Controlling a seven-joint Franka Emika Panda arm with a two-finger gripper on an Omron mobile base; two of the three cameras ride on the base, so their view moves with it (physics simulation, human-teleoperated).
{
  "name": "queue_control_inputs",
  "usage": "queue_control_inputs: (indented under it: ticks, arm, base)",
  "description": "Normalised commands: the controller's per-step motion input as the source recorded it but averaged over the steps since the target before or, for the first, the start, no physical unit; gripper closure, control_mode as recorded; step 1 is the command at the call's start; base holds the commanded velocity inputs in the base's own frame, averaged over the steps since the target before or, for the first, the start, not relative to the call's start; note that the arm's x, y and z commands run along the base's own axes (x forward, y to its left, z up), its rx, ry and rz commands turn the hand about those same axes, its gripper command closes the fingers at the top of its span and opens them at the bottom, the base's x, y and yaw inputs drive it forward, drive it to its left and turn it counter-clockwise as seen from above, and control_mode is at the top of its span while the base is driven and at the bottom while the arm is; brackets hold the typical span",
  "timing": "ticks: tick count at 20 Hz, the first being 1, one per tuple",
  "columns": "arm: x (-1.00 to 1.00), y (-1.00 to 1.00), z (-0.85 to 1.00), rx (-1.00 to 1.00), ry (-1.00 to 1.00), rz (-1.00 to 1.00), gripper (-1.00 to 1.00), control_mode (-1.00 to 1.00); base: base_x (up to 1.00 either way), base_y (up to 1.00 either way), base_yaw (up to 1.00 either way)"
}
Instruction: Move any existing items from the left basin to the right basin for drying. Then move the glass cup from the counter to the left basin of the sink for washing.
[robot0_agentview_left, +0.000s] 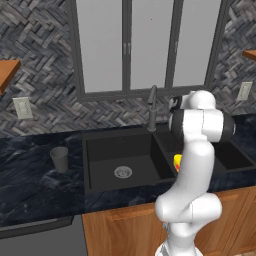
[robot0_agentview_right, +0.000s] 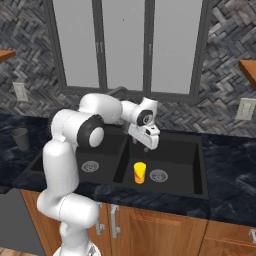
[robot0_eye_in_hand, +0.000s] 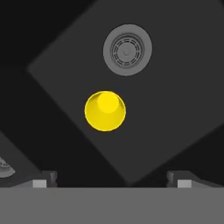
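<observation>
Yellow cup (robot0_agentview_right: 139, 172) upright on right basin (robot0_agentview_right: 185, 150) floor beside drain (robot0_agentview_right: 158, 175), gripper (robot0_agentview_right: 146, 145) above it with jaws apart, empty, glass cup (robot0_agentview_left: 59, 159) on counter (robot0_agentview_left: 30, 180) left of sink (robot0_agentview_left: 90, 150).

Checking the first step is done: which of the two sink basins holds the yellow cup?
The right basin: the yellow cup stands on its floor beside the drain. The left basin holds none.

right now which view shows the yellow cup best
The hand view: the yellow cup sits unobstructed mid-frame on the basin floor below the drain, seen from above. The right base view shows it whole but small, upright in the right basin. In the left base view the arm hides most of it.
</observation>
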Motion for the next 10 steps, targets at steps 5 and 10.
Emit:
queue_control_inputs:
  ticks: [5,10]
  arm:
    - [-0.13,0.31,0.2,-0.01,0.0,0.01,-1.0,-1.0]
    - [-0.15,0.34,0.13,-0.01,0.0,0.02,-1.0,-1.0]
  base:
    - [0.0,0.0,0.0]
    - [0.0,0.0,0.0]
